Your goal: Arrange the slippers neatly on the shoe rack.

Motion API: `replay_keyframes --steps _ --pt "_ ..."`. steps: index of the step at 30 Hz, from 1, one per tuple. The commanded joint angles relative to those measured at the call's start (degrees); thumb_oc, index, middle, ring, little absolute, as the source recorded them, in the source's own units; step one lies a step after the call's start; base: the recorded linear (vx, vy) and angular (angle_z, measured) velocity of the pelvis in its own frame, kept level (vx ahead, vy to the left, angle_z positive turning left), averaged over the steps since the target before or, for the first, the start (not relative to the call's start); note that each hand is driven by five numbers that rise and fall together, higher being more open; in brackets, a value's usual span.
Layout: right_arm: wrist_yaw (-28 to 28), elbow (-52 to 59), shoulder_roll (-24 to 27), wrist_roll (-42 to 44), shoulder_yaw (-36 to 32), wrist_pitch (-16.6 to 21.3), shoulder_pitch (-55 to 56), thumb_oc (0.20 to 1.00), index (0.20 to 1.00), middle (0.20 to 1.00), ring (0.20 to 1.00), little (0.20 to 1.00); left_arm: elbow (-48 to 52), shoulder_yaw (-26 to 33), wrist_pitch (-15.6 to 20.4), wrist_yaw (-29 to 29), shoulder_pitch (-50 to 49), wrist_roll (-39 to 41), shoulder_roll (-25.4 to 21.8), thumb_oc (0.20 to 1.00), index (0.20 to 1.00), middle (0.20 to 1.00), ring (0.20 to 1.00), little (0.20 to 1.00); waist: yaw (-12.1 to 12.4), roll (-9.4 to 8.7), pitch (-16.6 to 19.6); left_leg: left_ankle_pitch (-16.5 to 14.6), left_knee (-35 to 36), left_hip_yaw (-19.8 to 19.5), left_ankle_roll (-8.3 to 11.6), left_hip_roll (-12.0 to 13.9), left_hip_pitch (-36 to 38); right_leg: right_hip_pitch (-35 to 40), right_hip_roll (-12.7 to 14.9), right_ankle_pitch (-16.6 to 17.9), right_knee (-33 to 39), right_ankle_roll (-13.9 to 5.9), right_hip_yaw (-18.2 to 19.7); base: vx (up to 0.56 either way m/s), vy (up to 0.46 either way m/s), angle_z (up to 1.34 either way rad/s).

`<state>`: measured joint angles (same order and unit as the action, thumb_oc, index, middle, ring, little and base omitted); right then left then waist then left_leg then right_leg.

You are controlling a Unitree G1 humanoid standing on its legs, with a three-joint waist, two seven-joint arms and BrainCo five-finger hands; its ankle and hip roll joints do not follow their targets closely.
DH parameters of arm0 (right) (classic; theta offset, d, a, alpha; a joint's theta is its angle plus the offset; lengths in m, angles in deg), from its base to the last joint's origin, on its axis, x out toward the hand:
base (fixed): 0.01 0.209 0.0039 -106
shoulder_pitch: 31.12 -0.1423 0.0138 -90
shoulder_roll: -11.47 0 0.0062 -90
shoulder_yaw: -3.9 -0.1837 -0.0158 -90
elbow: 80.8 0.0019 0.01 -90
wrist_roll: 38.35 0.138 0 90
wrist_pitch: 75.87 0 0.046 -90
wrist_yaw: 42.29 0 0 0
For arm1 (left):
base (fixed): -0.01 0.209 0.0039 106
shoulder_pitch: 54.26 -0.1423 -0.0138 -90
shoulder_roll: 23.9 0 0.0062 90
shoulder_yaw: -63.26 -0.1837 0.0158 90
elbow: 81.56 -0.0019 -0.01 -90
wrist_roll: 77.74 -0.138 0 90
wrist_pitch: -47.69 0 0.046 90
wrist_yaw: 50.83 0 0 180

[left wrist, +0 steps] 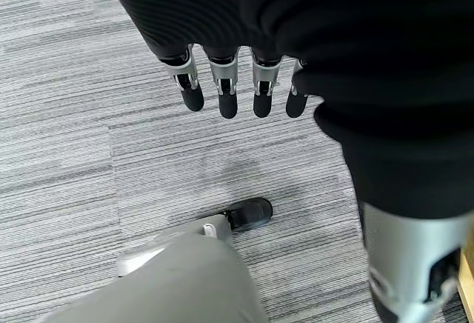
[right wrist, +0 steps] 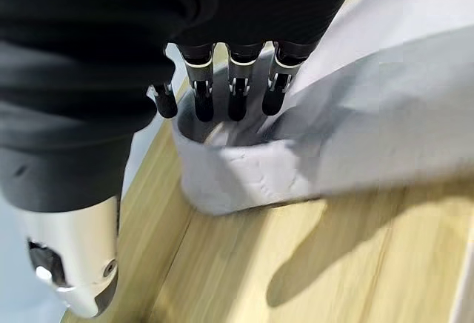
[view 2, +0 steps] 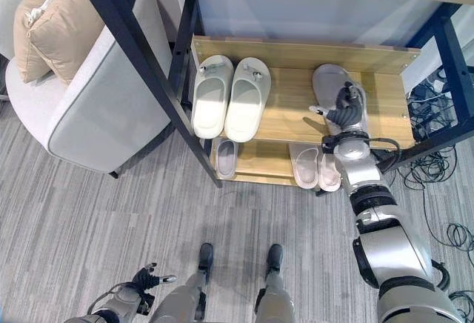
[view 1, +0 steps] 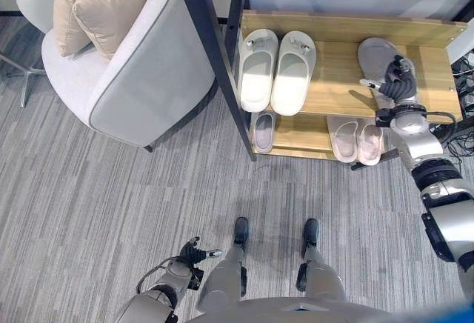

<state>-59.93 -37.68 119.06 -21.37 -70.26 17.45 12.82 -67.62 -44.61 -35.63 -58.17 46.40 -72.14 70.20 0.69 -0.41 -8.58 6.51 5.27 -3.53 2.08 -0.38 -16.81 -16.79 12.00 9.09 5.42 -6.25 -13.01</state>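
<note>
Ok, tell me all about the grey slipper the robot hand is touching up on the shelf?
The grey slipper is pale grey, soft-looking and smooth, with a wide strap. It lies on the right part of the wooden shelf, toe toward the back, apart from the white pair. The right hand is at its toe end, fingers curled into its opening as the wrist view shows.

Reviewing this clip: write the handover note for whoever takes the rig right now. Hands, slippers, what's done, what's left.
Right hand: over the grey slipper on the rack's upper shelf, fingers tucked into its strap; grip not confirmed.
Left hand: idle low by the robot's side, fingers relaxed, holding nothing.
Done: white slipper pair sits side by side on the upper shelf; pink pair and one small grey slipper on the lower shelf.
Left: straighten the grey slipper; its mate isn't located.
</note>
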Motion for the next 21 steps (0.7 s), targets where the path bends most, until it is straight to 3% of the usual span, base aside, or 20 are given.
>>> replay_keyframes --steps 1,8,13,16,21 --pt "2.1 0.0 -2.3 -0.5 1.2 0.2 -0.8 1.0 1.0 1.0 1.0 1.0 -5.2 -0.4 -0.4 0.2 3.4 -0.1 -0.8 1.0 1.0 1.0 1.0 1.0 2.8 -2.09 -0.6 -4.6 -0.3 3.4 1.97 -0.5 -0.2 4.5 3.9 -0.8 -0.4 -3.99 0.4 -0.03 0.036 0.04" --pt "0.5 4.0 -4.6 1.2 -1.3 1.7 2.2 1.0 1.0 1.0 1.0 1.0 -5.4 -0.1 -0.8 -0.2 3.3 -1.0 -0.2 1.0 1.0 1.0 1.0 1.0 2.9 -2.65 -0.4 -5.0 -0.3 3.6 1.64 -0.4 0.3 4.9 4.1 -0.8 -0.4 -3.95 0.7 -0.01 0.007 0.01" --pt "-1.2 9.8 -3.6 -0.9 -4.4 3.8 7.1 1.0 1.0 1.0 1.0 1.0 -5.2 0.3 -0.5 -0.2 2.8 -1.8 0.5 1.0 1.0 1.0 1.0 1.0 2.7 -2.54 -0.1 -5.2 -0.3 3.8 1.51 -0.2 0.9 5.1 3.8 -1.1 -0.4 -3.93 0.7 0.0 0.0 0.0" --pt "-3.1 12.0 -1.5 -9.4 -4.9 2.4 8.9 1.0 1.0 1.0 1.0 1.0 -4.9 0.6 -0.2 -0.2 2.6 -2.2 0.7 1.0 1.0 1.0 1.0 1.0 2.6 -2.44 -0.1 -5.3 -0.3 4.0 1.44 -0.1 1.0 5.2 3.7 -1.2 -0.4 -3.96 0.8 0.0 0.0 0.0" --pt "-3.7 12.1 -0.4 -13.0 -4.9 2.9 9.3 1.0 1.0 1.0 1.0 1.0 -4.7 0.2 0.0 -0.1 2.7 -3.1 0.7 1.0 1.0 1.0 1.0 1.0 2.7 -2.53 0.4 -5.5 -0.3 4.1 1.32 0.2 1.6 5.6 3.5 -1.6 -0.4 -3.89 0.9 0.0 0.0 0.0"
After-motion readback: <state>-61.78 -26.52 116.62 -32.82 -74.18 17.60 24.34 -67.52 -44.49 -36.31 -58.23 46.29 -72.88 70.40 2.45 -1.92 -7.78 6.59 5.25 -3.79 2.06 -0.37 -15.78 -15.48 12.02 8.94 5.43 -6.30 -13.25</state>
